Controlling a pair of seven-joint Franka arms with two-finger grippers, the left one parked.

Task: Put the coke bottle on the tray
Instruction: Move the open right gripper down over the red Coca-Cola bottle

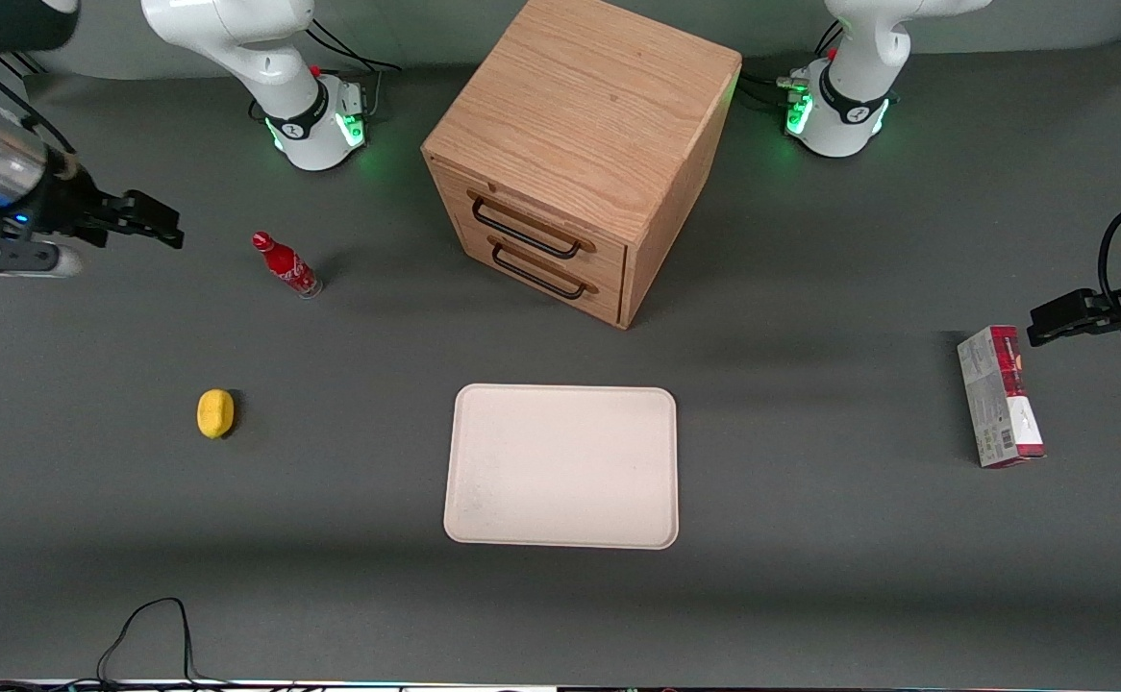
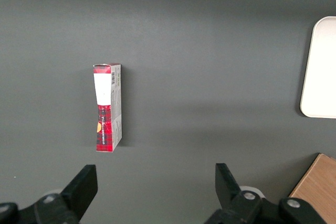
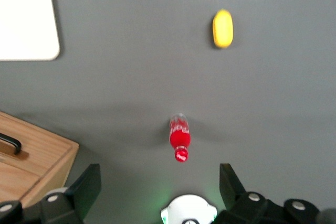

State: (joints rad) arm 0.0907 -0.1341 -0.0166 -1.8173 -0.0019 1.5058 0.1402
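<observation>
The coke bottle (image 1: pixel 286 265) is small and red with a red cap; it stands upright on the grey table beside the wooden drawer cabinet, toward the working arm's end. From the wrist camera I look down on the coke bottle (image 3: pixel 179 138) from well above. The cream-white tray (image 1: pixel 561 466) lies flat in front of the cabinet, nearer the front camera, with nothing on it; a corner of the tray (image 3: pixel 26 19) shows at the wrist too. My gripper (image 1: pixel 152 223) hangs high, off to the side of the bottle and apart from it. The gripper (image 3: pixel 160 184) is open and holds nothing.
A wooden cabinet (image 1: pixel 575 159) with two closed drawers stands at the middle of the table. A yellow lemon-like object (image 1: pixel 215 413) lies nearer the front camera than the bottle. A red-and-white carton (image 1: pixel 1000 396) rests toward the parked arm's end. The arm bases (image 1: pixel 320 120) stand at the table's back.
</observation>
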